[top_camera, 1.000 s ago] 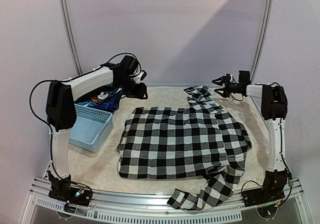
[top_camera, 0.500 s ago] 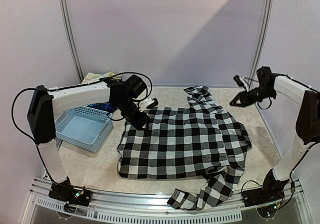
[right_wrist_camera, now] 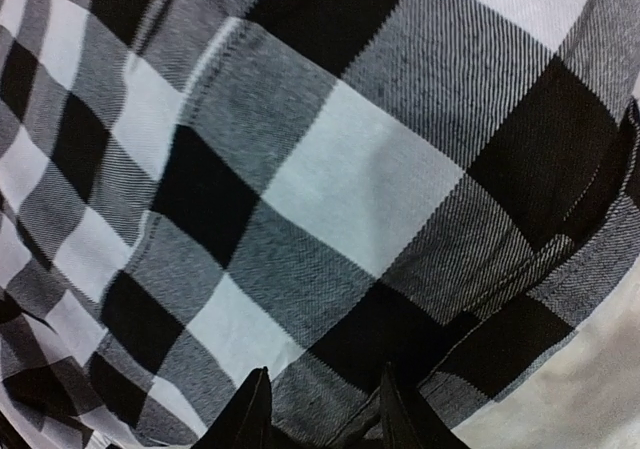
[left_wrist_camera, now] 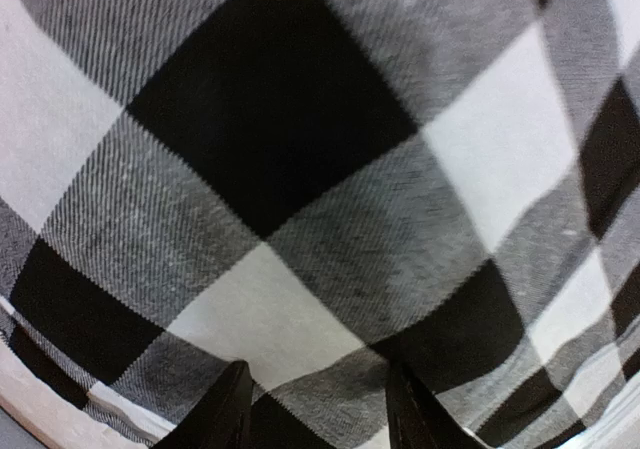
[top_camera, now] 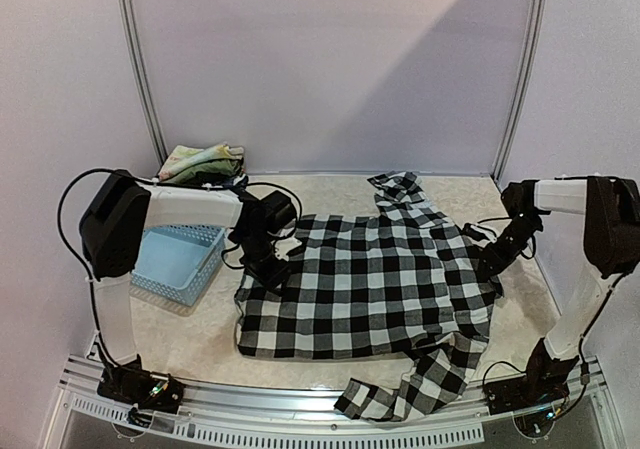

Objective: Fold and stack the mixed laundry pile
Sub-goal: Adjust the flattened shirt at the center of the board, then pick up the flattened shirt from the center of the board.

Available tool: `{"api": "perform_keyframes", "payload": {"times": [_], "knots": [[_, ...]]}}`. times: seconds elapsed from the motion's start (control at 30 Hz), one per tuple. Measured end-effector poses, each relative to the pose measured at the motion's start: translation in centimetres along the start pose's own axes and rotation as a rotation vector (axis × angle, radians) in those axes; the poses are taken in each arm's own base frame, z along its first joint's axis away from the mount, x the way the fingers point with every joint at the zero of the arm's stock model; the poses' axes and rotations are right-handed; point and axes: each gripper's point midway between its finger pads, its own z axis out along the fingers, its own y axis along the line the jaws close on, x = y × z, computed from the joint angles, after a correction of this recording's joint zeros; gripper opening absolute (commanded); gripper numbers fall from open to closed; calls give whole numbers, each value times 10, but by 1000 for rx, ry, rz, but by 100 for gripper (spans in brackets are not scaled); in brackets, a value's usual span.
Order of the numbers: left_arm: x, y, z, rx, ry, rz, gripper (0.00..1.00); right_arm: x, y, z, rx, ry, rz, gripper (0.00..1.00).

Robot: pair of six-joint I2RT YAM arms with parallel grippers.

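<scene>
The black-and-white checked shirt lies spread flat in the middle of the table. One sleeve trails over the front edge. My left gripper is low on the shirt's left edge. In the left wrist view its open fingers stand just over the checked cloth. My right gripper is low on the shirt's right edge. It is open over the cloth beside a folded hem. A pale yellow-green floral cloth and an olive-green piece sit stacked at the back left. The dark blue piece is not clearly in view.
The light blue perforated basket stands left of the shirt, close behind my left arm. The shirt's collar points to the right. A metal rail runs along the front edge.
Both arms have come down from raised positions to the shirt. The left gripper moved forward and down to its left edge, the right gripper down to its right edge.
</scene>
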Motion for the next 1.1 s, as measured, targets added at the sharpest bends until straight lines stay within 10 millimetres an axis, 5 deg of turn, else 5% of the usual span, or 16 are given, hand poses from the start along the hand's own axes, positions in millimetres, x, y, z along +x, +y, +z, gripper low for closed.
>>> {"api": "perform_keyframes", "payload": {"times": [0.13, 0.37, 0.6, 0.73, 0.8, 0.87, 0.97, 1.1], "knots": [[3, 17, 7, -35, 23, -44, 46, 7, -18, 18, 41, 65, 7, 36], [-5, 54, 2, -79, 2, -132, 46, -6, -39, 17, 112, 71, 15, 33], [-21, 53, -28, -127, -100, -91, 47, -18, -44, 7, 136, 37, 37, 54], [-30, 15, -90, -159, -278, 64, 48, -32, -26, -49, 193, -97, -1, 77], [-25, -15, -121, -154, -368, 167, 47, -42, -14, -96, 274, -227, -39, 97], [-12, -42, -139, -139, -413, 266, 47, -50, 1, -155, 402, -408, -84, 99], [15, -74, -137, -111, -388, 408, 47, -38, 22, -222, 598, -664, -65, 92], [62, -94, -99, -104, -210, 554, 47, -27, 46, -234, 580, -771, -67, 83]]}}
